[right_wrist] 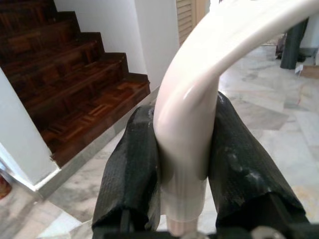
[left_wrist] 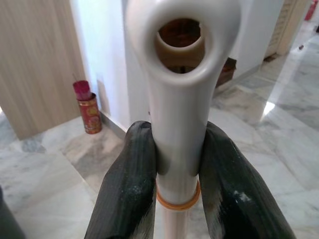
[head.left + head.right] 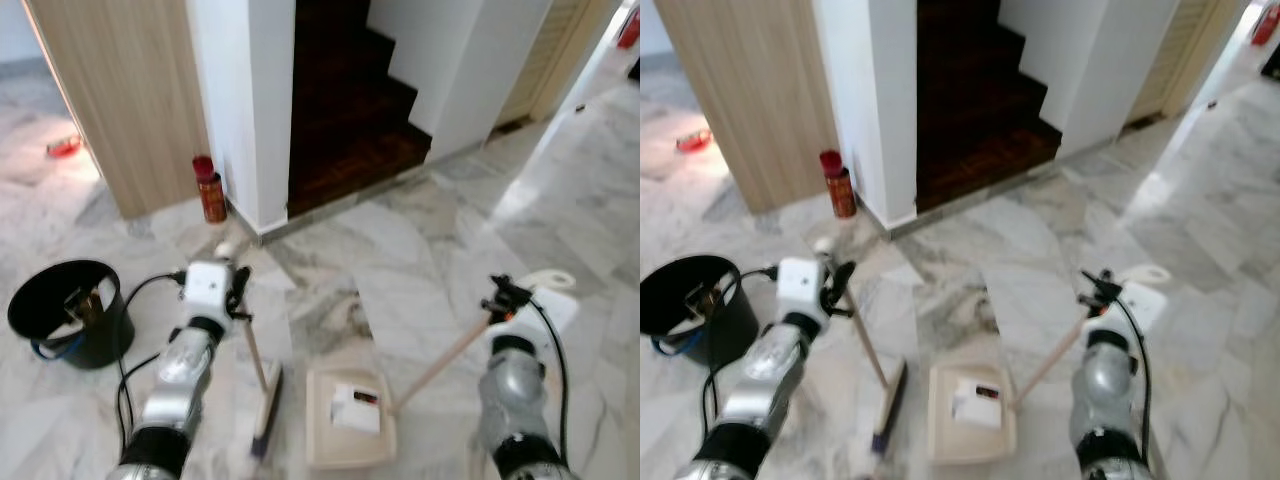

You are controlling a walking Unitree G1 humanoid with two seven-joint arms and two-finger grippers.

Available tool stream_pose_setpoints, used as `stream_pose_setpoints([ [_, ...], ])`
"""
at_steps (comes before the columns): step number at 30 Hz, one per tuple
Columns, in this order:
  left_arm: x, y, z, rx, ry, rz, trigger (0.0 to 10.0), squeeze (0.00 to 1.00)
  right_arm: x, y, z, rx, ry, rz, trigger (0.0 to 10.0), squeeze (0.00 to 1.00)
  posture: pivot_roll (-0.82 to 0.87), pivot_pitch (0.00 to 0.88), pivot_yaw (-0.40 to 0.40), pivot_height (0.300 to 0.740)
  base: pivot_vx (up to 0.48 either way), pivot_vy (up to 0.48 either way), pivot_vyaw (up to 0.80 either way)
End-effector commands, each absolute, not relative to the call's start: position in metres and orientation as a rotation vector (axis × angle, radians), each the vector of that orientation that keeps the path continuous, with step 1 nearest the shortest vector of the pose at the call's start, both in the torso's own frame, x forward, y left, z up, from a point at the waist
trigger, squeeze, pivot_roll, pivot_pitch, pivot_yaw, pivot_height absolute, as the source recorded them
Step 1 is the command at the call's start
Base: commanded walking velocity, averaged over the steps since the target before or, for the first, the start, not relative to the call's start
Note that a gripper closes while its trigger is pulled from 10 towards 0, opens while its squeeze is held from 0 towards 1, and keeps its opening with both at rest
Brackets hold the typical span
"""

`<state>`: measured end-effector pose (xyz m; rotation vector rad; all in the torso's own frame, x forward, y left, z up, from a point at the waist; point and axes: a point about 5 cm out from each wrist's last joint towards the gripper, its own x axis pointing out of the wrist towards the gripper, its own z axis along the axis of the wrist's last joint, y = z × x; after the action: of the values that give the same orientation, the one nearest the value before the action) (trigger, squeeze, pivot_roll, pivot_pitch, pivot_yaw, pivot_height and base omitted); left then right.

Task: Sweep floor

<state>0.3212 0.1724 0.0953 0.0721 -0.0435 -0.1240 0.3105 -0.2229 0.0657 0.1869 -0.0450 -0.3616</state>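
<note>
- Before the dark wooden staircase, on marble floor: left gripper, fingers clamped on white broom handle; brush head down just beside dustpan.
- Right gripper, fingers pinching cream dustpan handle.
- Dustpan: cream, holding white scrap.

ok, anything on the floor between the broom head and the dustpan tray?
Nothing visible. The broom head sits just left of the dustpan on bare marble. The white paper already lies in the pan. Left gripper holds the broom handle, right gripper the dustpan handle.
</note>
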Motion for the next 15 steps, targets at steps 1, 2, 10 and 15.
stream_pose_setpoints([
  [1,0.3251,0.1662,0.1055,0.091,-0.083,-0.147,10.0,0.0,0.3124,-0.2289,0.0733,0.208,-0.085,-0.387,10.0,0.0,0.22,0.056,-0.071,0.74,0.0,0.315,0.0],
  [2,0.3251,0.1661,0.1055,0.092,-0.083,-0.147,10.0,0.0,0.3118,-0.2292,0.073,0.209,-0.085,-0.388,10.0,0.0,0.22,0.056,-0.07,0.74,0.0,0.311,0.0],
  [10,0.3242,0.1649,0.1053,0.089,-0.082,-0.151,10.0,0.0,0.3106,-0.2295,0.0723,0.208,-0.083,-0.39,10.0,0.0,0.22,0.059,-0.071,0.74,0.0,0.311,0.0],
  [15,0.3233,0.1646,0.1048,0.089,-0.081,-0.15,10.0,0.0,0.3113,-0.2282,0.0725,0.211,-0.083,-0.384,10.0,0.0,0.23,0.062,-0.076,0.74,0.0,0.31,0.0],
])
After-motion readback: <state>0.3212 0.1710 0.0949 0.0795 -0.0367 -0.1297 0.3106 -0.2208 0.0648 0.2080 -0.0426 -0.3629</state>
